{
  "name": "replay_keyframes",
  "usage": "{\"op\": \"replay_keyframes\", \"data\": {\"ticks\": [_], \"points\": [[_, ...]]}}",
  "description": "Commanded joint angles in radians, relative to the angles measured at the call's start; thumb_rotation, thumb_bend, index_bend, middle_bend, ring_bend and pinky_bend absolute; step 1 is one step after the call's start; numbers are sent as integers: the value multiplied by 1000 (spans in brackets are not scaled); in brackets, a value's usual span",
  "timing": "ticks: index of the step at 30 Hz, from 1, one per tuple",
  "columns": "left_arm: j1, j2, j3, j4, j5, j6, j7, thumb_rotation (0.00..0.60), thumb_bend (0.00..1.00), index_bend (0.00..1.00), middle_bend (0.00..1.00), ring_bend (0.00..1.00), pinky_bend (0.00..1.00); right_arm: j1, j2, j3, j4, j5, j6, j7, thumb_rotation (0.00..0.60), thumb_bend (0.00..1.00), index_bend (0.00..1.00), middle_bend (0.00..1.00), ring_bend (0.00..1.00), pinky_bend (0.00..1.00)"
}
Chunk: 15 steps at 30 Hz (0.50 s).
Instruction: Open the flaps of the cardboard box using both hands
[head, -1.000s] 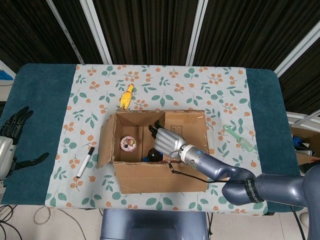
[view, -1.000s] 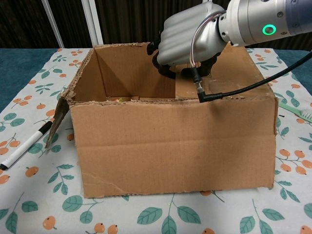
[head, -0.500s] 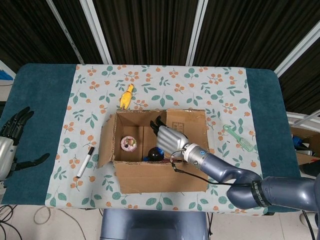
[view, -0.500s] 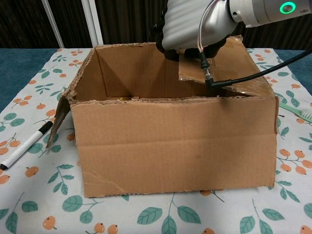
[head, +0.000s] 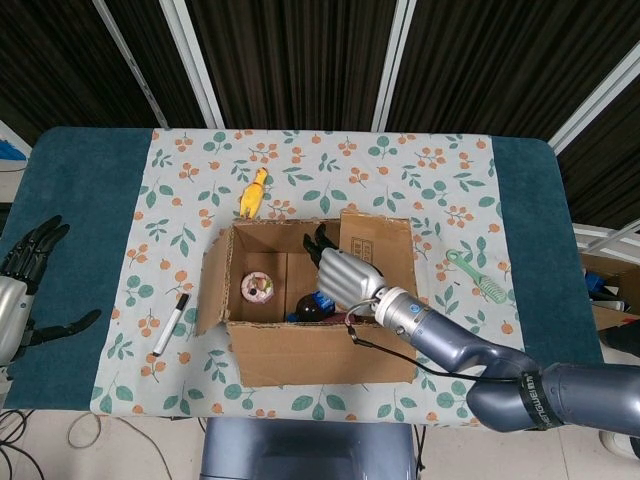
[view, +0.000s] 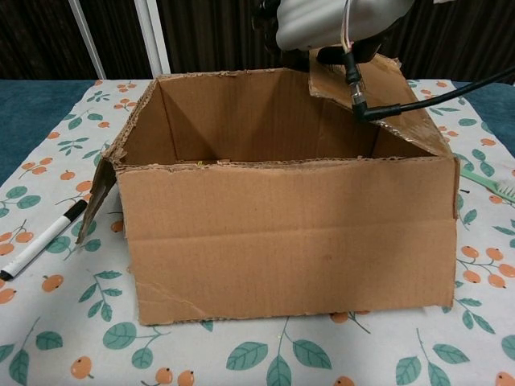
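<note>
Looks like a robot test lab: staged table (head: 90, 190) in teal cloth under a floral runner (head: 320, 160), black curtains (head: 300, 60) on white rails behind, loose cables (head: 85, 432) off the near-left corner, storage crate (head: 612, 290) past the right edge.

A yellow rubber chicken (head: 252, 192) is seen up-left of the right hand; a black marker (head: 170, 324) lies well to its left. A green brush (head: 479, 276) lies to its right — all on the floral tablecloth (head: 420, 170). A pink donut (head: 258, 288) sits just left of it.
</note>
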Motion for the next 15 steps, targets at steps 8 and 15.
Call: {"op": "replay_keyframes", "data": {"ticks": [8,15], "points": [[3,5,3,-10,10,6,-4,600,104,0,0,0,105,18,53,-8,-36,44,25,-54,600,625,534,256,93,192],[5,7,2,-13,12,10,-5,600,104,0,0,0,105,25,94,-19,-53,58,31,-83,600,625,534,248,93,192]]}}
